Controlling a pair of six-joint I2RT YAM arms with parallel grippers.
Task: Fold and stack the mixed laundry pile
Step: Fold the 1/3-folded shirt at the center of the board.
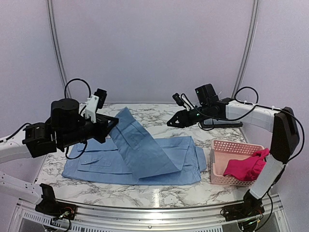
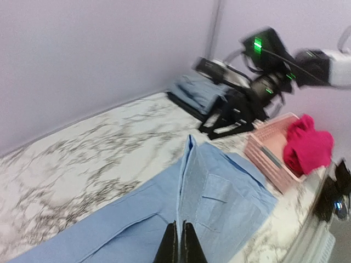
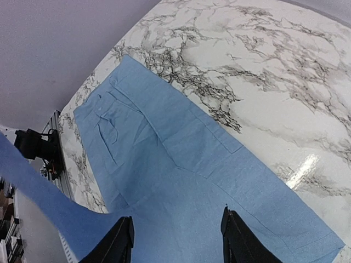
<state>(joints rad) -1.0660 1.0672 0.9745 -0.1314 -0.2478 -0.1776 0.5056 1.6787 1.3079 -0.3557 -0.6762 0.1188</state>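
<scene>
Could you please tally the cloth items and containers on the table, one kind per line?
light blue shirt: 1
magenta garment: 1
folded blue cloth pile: 1
pink basket: 1
dark tray: 1
Total: 5

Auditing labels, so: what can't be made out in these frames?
- Top view: fingers of the left gripper on the blue shirt, hidden behind its housing.
- Top view: dark tray load, behind the right arm; left wrist view blurs it.
- Top view: magenta garment type, bunched in pink basket.
</scene>
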